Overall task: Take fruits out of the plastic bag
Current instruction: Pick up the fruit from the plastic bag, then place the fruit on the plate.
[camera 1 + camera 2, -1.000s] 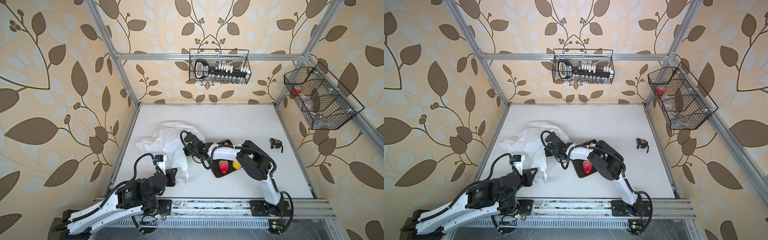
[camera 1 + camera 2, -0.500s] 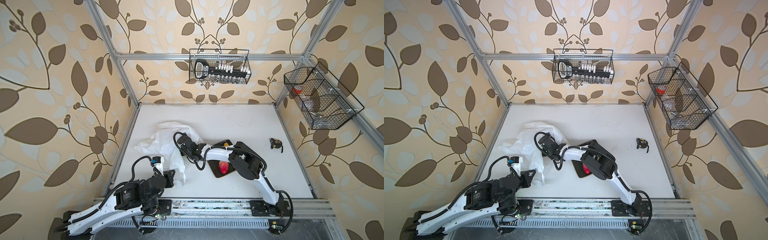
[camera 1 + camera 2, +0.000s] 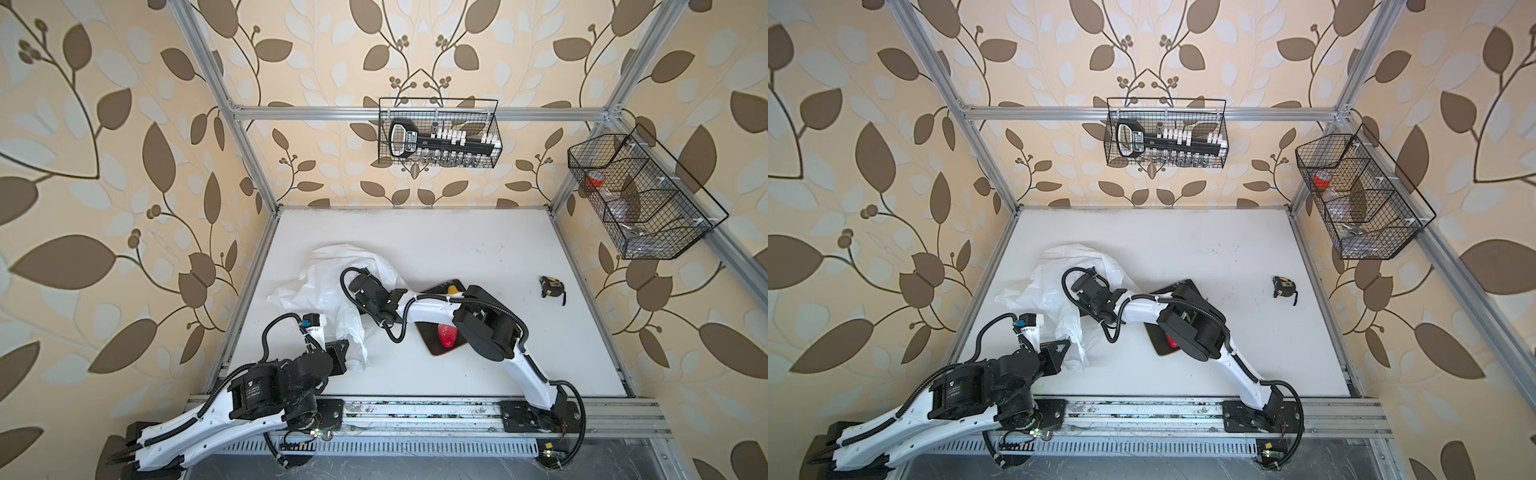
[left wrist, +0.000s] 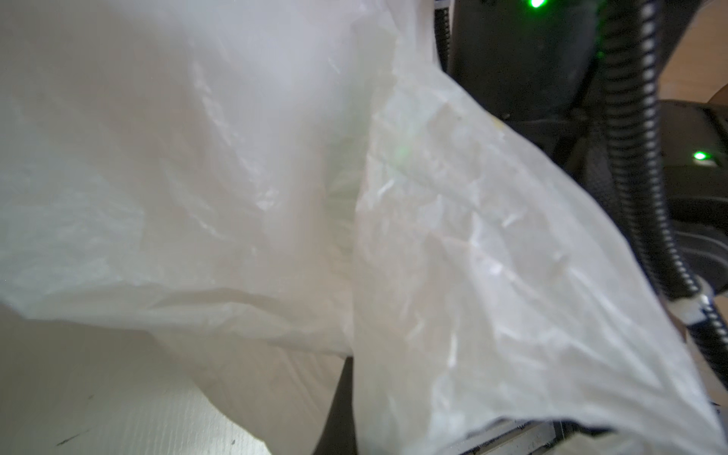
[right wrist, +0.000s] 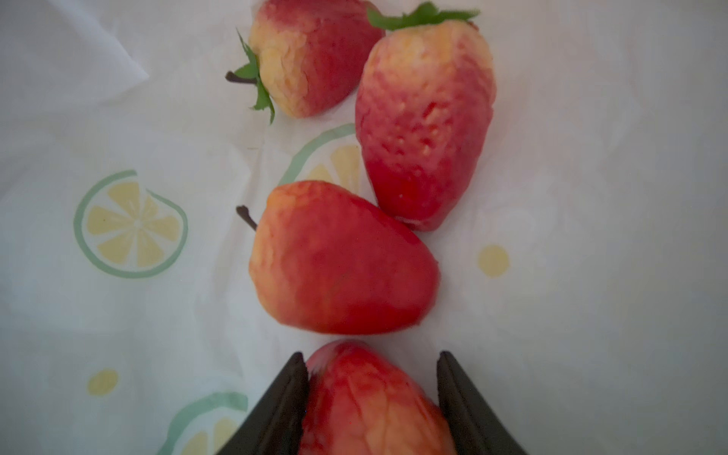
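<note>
Red fruit (inside plastic bag), between right pincer fingers — touching both

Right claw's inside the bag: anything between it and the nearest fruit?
Nothing visible. In the right wrist view the right claw straddles the nearest red fruit, with no fold of the bag between.

White arms, black joints, ribbed black cables, dark end effector fingers.
</note>
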You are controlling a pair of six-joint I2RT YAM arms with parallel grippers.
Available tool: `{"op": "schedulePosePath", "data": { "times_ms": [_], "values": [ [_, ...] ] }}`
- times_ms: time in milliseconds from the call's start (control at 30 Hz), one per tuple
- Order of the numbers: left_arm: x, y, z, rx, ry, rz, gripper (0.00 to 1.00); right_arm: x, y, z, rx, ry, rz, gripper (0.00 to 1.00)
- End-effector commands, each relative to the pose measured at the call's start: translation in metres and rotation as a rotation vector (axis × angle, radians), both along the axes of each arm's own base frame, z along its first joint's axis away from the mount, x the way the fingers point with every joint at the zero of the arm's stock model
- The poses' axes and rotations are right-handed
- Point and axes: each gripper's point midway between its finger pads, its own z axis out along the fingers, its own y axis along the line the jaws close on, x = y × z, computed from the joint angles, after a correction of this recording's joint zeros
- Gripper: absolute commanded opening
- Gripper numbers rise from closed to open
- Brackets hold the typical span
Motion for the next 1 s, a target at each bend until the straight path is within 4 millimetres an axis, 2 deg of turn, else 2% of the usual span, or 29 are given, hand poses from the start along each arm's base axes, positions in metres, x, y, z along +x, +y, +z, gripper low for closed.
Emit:
{"op": "schedulePosePath", "data": {
  "times_ms": [0,100,200,433,533,667,733,867,967],
  "values": [
    [0.006,0.013,0.002,0.009,-0.015,0.088,0.0,-0.011,0.001,0.043,0.066,-0.035,0.033,0.42],
    [0.008,0.017,0.002,-0.003,-0.018,0.121,0.0,-0.025,-0.004,0.057,0.092,-0.033,0.065,0.42],
    [0.011,0.016,0.003,-0.023,-0.026,0.14,0.0,-0.043,-0.014,0.063,0.094,-0.034,0.088,0.42],
    [0.016,0.014,0.006,-0.05,-0.036,0.177,0.0,-0.095,-0.039,0.063,0.05,-0.018,0.171,0.42],
    [0.018,0.009,0.007,-0.068,-0.037,0.179,0.0,-0.116,-0.052,0.056,0.016,0.002,0.219,0.42],
    [0.02,0.011,0.011,-0.08,-0.046,0.207,0.0,-0.141,-0.078,0.045,-0.035,0.047,0.268,0.4],
    [0.021,0.014,0.013,-0.086,-0.051,0.226,0.0,-0.152,-0.091,0.045,-0.05,0.056,0.28,0.4],
    [0.023,0.017,0.015,-0.1,-0.06,0.251,0.0,-0.175,-0.112,0.07,-0.039,0.035,0.297,0.4],
    [0.022,0.018,0.015,-0.097,-0.055,0.251,0.0,-0.181,-0.14,0.086,-0.035,0.014,0.24,0.4]
  ]
}}
